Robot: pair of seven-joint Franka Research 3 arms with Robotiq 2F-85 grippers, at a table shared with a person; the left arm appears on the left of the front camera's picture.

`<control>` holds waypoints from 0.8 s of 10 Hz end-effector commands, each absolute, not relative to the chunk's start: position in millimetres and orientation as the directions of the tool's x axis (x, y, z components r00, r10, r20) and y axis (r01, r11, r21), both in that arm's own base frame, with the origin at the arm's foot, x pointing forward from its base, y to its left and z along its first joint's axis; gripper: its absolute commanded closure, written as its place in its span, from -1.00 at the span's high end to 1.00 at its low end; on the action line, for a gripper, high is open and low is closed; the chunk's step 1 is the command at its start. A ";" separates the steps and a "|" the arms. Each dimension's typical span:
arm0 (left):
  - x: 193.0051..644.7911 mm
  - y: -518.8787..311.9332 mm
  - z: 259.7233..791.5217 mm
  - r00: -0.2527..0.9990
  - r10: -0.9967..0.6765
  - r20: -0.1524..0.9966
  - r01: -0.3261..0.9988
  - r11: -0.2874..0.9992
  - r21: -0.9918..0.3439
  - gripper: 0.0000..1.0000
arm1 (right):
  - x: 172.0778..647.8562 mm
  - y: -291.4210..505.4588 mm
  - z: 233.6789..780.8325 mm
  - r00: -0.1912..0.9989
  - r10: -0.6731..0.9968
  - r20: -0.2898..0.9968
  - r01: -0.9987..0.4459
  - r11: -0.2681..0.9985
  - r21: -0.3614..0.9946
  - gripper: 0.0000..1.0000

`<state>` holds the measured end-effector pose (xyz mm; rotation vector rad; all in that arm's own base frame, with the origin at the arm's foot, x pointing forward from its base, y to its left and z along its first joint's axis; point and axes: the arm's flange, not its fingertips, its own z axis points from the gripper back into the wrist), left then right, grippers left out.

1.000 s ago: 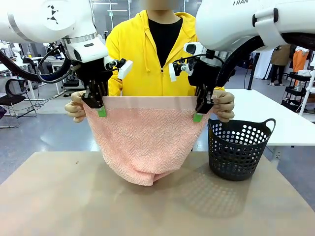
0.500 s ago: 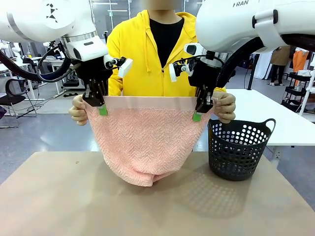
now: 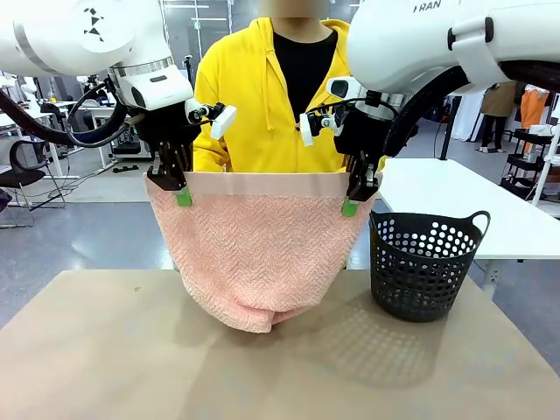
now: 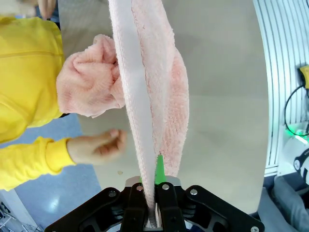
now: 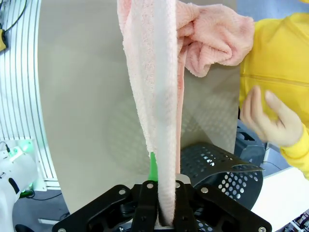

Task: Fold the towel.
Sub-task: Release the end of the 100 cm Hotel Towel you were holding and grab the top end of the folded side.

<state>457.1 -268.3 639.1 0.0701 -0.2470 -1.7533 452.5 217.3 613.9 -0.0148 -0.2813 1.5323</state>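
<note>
Left gripper (image 3: 175,185): pinched on the towel's (image 3: 258,254) flat band, at the corner far from the black basket (image 3: 424,262).
Right gripper (image 3: 357,197): clamped on the corner nearest the basket, beside it.
Towel: hangs beside the basket, stretched between your grips, lower end bunched on the table (image 3: 105,350).
Why: level corners keep the edge taut, ready to fold.
Person's hand (image 4: 96,147): apart from the cloth; your grips carry it alone.

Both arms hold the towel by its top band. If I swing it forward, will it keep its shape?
Probably not: the towel hangs loose below the left gripper and right gripper, and its lower end bunches at the table, so it looks floppy. Likely light, since two corner pinches carry it. The smooth band in the jaws may slip sooner than the terry pile.
</note>
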 end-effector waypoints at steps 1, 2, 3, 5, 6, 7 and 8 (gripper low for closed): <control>457.2 -267.6 639.2 -0.198 -0.976 0.087 0.963 -0.177 0.204 -1.00 | 452.2 217.3 614.9 0.011 0.985 0.170 -0.982 0.043 -0.185 -1.00; 457.2 -267.6 639.2 -0.198 -0.976 0.087 0.963 -0.177 0.204 -1.00 | 452.2 217.3 614.9 0.011 0.985 0.170 -0.982 0.043 -0.185 -1.00; 457.2 -267.6 639.2 -0.198 -0.976 0.087 0.963 -0.177 0.204 -1.00 | 452.2 217.3 614.9 0.011 0.985 0.170 -0.982 0.043 -0.185 -1.00; 457.2 -267.6 639.2 -0.198 -0.976 0.087 0.963 -0.177 0.204 -1.00 | 452.2 217.3 614.9 0.011 0.985 0.170 -0.982 0.043 -0.185 -1.00; 457.2 -267.6 639.2 -0.198 -0.976 0.087 0.963 -0.177 0.204 -1.00 | 452.2 217.3 614.9 0.011 0.985 0.170 -0.982 0.043 -0.185 -1.00; 457.2 -267.6 639.2 -0.198 -0.976 0.087 0.963 -0.177 0.204 -1.00 | 452.2 217.3 614.9 0.011 0.985 0.170 -0.982 0.043 -0.185 -1.00; 457.2 -267.6 639.2 -0.198 -0.976 0.087 0.963 -0.177 0.204 -1.00 | 452.2 217.3 614.9 0.011 0.985 0.170 -0.982 0.043 -0.185 -1.00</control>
